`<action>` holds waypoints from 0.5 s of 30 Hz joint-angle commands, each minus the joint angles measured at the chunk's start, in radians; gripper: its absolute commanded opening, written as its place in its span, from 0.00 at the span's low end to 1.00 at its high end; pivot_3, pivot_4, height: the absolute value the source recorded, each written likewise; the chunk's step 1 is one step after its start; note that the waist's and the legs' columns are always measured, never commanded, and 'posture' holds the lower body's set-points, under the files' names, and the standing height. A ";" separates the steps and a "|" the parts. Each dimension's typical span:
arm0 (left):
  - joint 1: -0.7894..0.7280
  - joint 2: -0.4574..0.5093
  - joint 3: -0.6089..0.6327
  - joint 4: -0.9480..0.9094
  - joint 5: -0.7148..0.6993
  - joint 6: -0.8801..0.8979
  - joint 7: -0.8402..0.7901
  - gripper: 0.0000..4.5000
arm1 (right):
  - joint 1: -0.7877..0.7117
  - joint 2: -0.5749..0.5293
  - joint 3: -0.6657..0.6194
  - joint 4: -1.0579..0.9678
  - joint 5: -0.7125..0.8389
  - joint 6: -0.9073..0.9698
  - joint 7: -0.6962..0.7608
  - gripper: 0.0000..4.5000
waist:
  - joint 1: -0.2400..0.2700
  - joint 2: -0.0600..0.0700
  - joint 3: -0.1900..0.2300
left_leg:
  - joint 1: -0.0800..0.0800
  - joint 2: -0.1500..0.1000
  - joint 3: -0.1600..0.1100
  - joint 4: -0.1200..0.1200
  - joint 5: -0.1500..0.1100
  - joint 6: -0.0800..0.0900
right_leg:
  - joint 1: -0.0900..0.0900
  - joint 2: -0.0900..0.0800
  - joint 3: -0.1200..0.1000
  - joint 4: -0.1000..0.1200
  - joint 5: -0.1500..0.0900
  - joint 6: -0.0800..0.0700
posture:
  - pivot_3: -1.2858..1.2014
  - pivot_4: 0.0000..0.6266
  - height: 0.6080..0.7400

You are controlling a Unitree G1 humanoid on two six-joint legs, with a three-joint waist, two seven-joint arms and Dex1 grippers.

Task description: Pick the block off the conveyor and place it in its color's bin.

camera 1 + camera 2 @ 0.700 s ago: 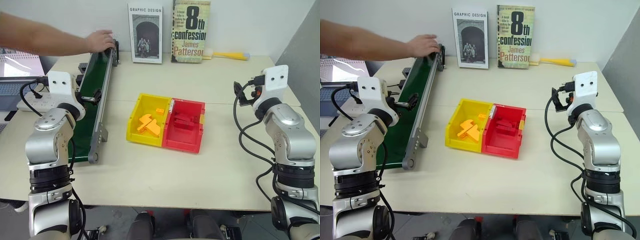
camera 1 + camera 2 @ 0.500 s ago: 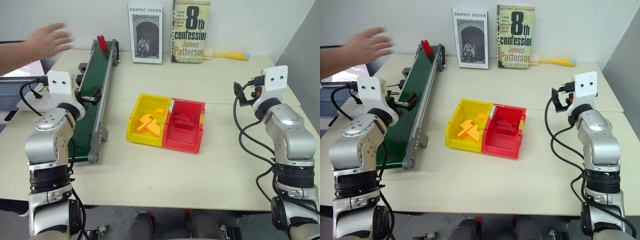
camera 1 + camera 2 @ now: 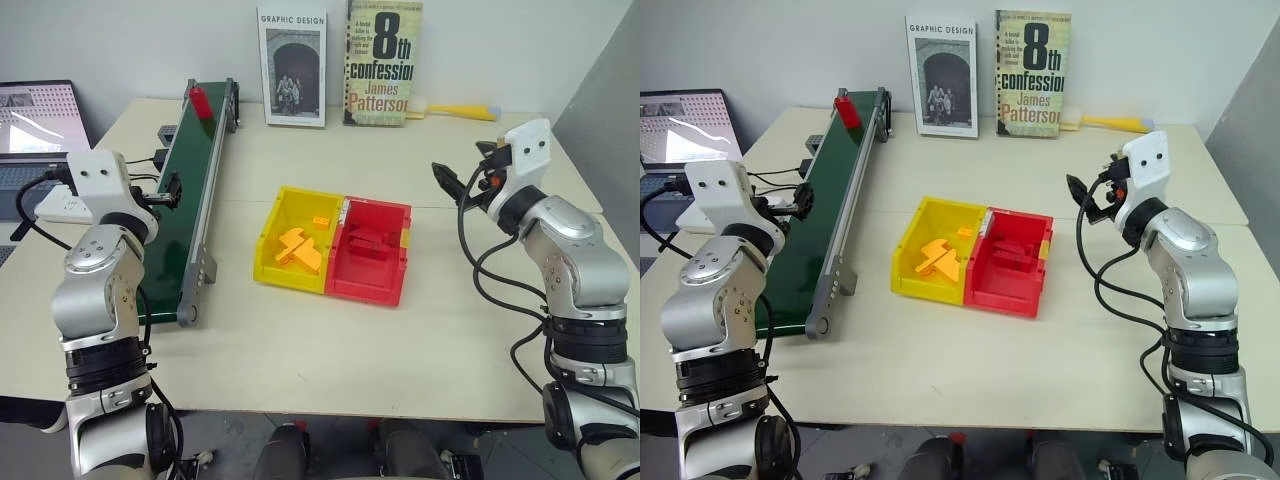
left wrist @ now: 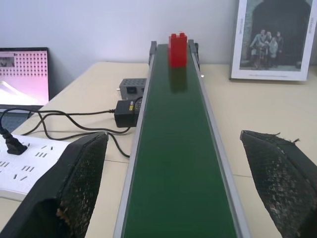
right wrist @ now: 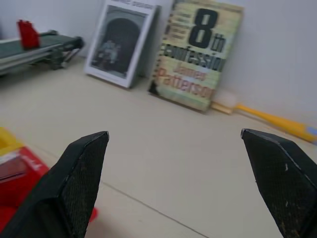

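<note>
The small red plastic block (image 3: 201, 101) stands upright on the far end of the long conveyor with the dark green belt and grey metal side rails (image 3: 185, 200), near the far left corner of the tabletop (image 3: 420, 330). The conveyor runs from that corner toward the near edge, along the left side. The block is not yet picked.

The left gripper (image 4: 178, 193) hangs over the middle part of the belt and looks along it at the block. Its two black fingers (image 4: 74, 183) are wide apart and hold nothing. The right gripper (image 5: 178, 183) is above the right part of the tabletop, well apart from the conveyor, and its fingers (image 5: 81, 178) are also wide apart and empty.

The red open-top plastic bin (image 3: 372, 249) sits in the middle of the tabletop and touches a matching yellow plastic bin (image 3: 295, 240) on its left side. The yellow bin holds orange-yellow pieces; the red one seems to hold some red pieces.

The step in hand, as I judge it, is the catch by the left gripper. To do it well, the fingers should stay open and centred over the belt, one on each side of the block's path, low enough to close on its body and not only on its top studs. The closing should be firm, because the block is small and smooth. Then it must be carried over the yellow bin, not dropped there.
</note>
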 commanded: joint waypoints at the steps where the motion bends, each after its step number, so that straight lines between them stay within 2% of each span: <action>1: -0.027 -0.023 0.015 -0.006 -0.014 -0.004 0.025 0.99 | -0.035 -0.034 0.021 -0.100 0.152 0.034 0.200 1.00 | 0.000 0.000 0.000 | 0.000 0.000 0.000 0.000 0.000 0.000 | 0.000 0.000 0.000 0.000 0.000 0.000 | 0.52 0.24 1.00; 3: -0.034 -0.032 0.011 0.009 -0.012 -0.005 0.035 0.99 | -0.045 -0.053 0.035 -0.131 0.216 0.067 0.280 1.00 | 0.001 0.000 0.000 | 0.000 0.000 0.000 0.000 0.000 0.000 | 0.000 0.000 0.000 0.000 0.000 0.000 | 0.52 0.24 1.00; 6: -0.047 -0.027 0.005 0.028 -0.007 -0.008 0.030 0.99 | -0.060 -0.066 0.048 -0.163 0.270 0.110 0.320 1.00 | 0.000 0.000 0.000 | 0.000 0.000 0.000 0.000 0.000 0.001 | 0.000 0.000 0.000 0.000 0.000 0.000 | 0.52 0.24 1.00; 15: -0.076 -0.026 -0.011 0.072 0.003 -0.003 0.033 0.99 | -0.060 -0.078 0.086 -0.246 0.361 0.189 0.359 1.00 | 0.001 0.000 0.000 | 0.000 0.000 -0.001 0.000 0.000 0.000 | 0.000 -0.001 -0.001 0.000 0.000 0.000 | 0.52 0.24 1.00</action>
